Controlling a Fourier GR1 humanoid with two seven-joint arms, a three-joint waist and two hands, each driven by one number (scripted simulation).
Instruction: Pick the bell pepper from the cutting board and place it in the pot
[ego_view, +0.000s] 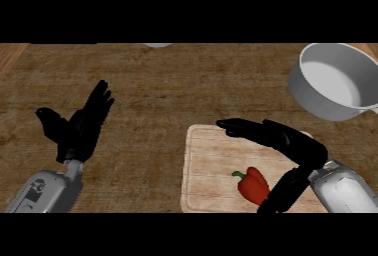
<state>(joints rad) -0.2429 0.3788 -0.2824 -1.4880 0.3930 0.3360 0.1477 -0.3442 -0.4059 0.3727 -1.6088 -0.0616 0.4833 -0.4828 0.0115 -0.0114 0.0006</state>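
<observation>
Brown counter (162, 90) carries a board (210, 165) with the pepper (253, 186) on its near part, long axis running stem up-left to base down-right. We find our right hand (284, 142) nearer, fingers apart, arched over the board with the pepper below, between fingers and thumb, not clasped. Left hand (77, 127) rests open at left; the pot (332, 80) lies up-right.

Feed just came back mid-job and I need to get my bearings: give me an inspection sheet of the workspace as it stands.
Surface: brown wooden counter.
Job's things: red bell pepper lies on the cutting board, near its lower middle; grey pot stands at upper right, nothing seen inside.
Clutter: a pale object barely shows at the top edge; cannot tell what it is.
Hands: right hand arches over the board, thumb beside the pepper, not closed on it; left hand open at left, fingers up.
Cables: nothing seen.
Surroundings: nothing seen beyond the counter.
</observation>
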